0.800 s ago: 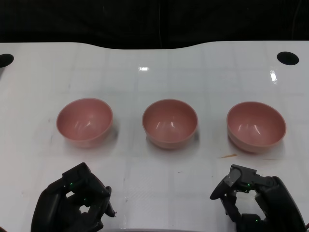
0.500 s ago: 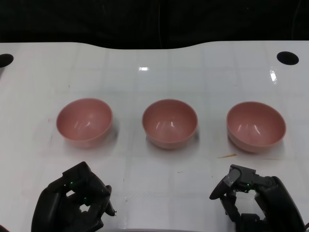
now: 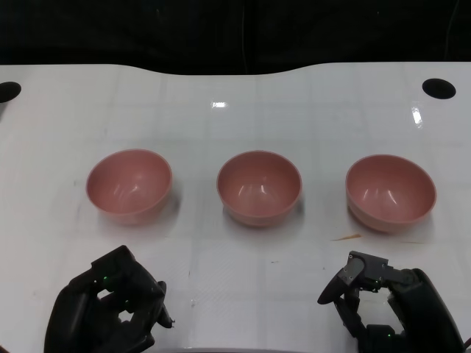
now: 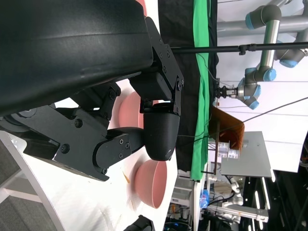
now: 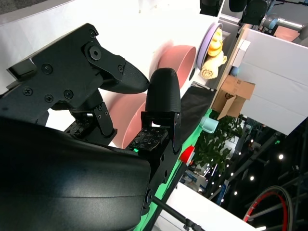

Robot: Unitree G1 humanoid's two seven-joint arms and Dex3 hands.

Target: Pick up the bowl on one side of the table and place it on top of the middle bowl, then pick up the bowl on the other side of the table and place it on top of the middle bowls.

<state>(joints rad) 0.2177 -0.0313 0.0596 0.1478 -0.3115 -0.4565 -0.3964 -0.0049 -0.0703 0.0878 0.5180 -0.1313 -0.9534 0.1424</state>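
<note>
Three pink bowls sit in a row across the white tabletop (image 3: 235, 95), well apart from one another. The left bowl (image 3: 129, 185) lies at about 9 o'clock from the middle of the head view, the middle bowl (image 3: 259, 187) close to the centre, and the right bowl (image 3: 390, 192) at about 3 o'clock. All three stand upright with their openings up and nothing inside them.

My left hand (image 3: 107, 309) is low at 7 o'clock, near the front edge of the tabletop and well short of the left bowl. Its fingers (image 3: 140, 283) are curled in toward the palm and hold nothing. From my left wrist view the hand (image 4: 120, 125) shows the same: the fingers fold in, a rounded fingertip (image 4: 161, 130) sits close over the palm side, and two pink bowls show beyond it, untouched.

My right hand (image 3: 386, 309) is low at 5 o'clock, directly on the near side of the right bowl but apart from it. Its fingers (image 3: 353, 283) are bent and drawn together, with only a small gap between them, and they grip nothing. In my right wrist view the hand (image 5: 115, 106) has a thumb-like finger (image 5: 103, 72) and a rounded fingertip (image 5: 163, 94) nearly meeting, with pink bowls visible past them.

A small orange-brown sliver (image 3: 346, 237) lies on the tabletop between my right hand and the right bowl. Dark round holes (image 3: 438, 88) mark the far corners.
</note>
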